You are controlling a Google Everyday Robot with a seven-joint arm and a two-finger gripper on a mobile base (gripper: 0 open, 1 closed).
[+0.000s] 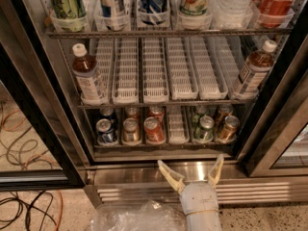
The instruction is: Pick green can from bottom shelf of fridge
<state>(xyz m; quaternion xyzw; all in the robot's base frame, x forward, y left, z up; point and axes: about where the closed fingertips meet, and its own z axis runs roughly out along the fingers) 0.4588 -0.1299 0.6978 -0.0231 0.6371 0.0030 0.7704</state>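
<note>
The fridge (43, 105) stands open in front of me, with black door frames at both sides. On the bottom shelf (163, 146), short cans stand in white lane trays. The green can (205, 129) with a silver top stands at the front of its lane, second from the right, with another can behind it. A bronze-orange can (227, 128) is to its right, an empty lane tray (177, 127) to its left. My gripper (191, 170) is open and empty. It hangs in front of the steel base, below the shelf and slightly left of the green can.
A red can (153, 130), a tan can (130, 130) and a blue can (105, 132) stand at the left of the bottom shelf. Two tea bottles (89, 81) (252, 71) stand on the middle rack. Crumpled clear plastic (134, 218) and cables (19, 211) lie on the floor.
</note>
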